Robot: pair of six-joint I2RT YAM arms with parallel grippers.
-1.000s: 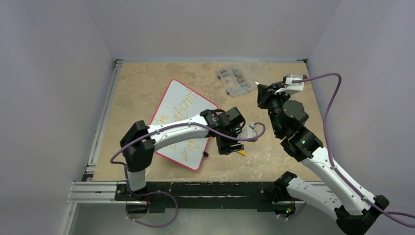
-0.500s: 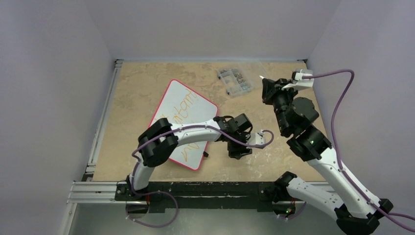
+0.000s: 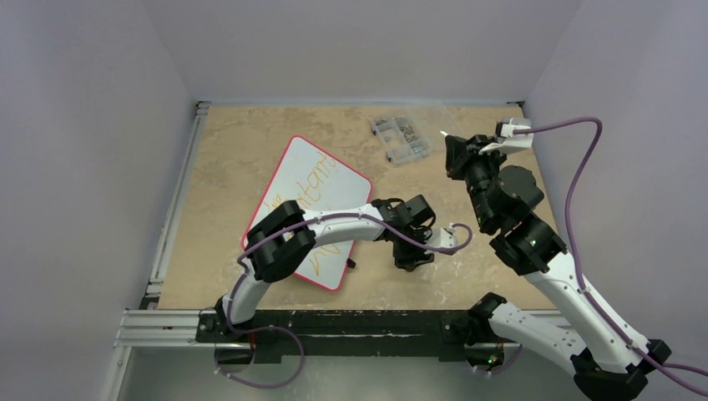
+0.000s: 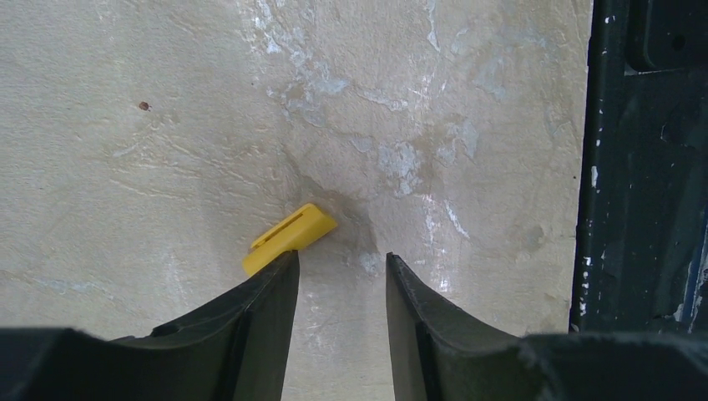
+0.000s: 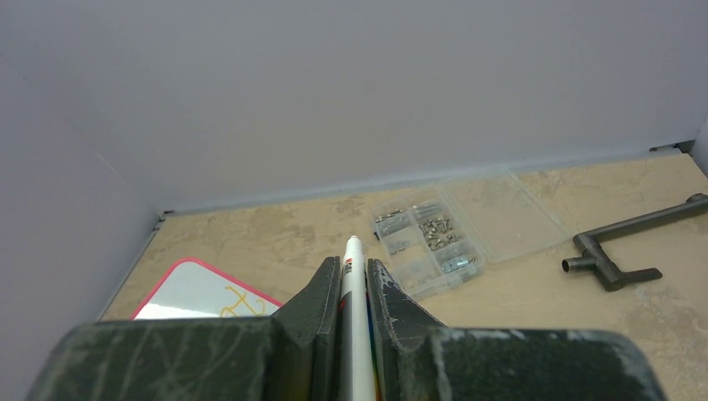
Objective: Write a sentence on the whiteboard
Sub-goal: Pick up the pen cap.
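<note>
The whiteboard (image 3: pixel 346 190) lay flat and askew on the left half of the worktop (image 3: pixel 250 142), one corner close to the near edge, with the sentence (image 3: pixel 311 180) slanting across it. Thin, stiff and light, it would probably slide under a pen, so its rim looked the place to pin it. The right gripper (image 5: pixel 351 266) clamped a marker (image 5: pixel 352 246). The left gripper (image 4: pixel 341 259) stood parted and empty, a cap (image 4: pixel 290 237) just beside one finger. The worktop was mottled and matt, and bare walls (image 3: pixel 359 42) closed it in.

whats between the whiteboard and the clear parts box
Nothing sits there. In the top view, only a strip of bare tan tabletop separates the whiteboard from the parts box.
</note>
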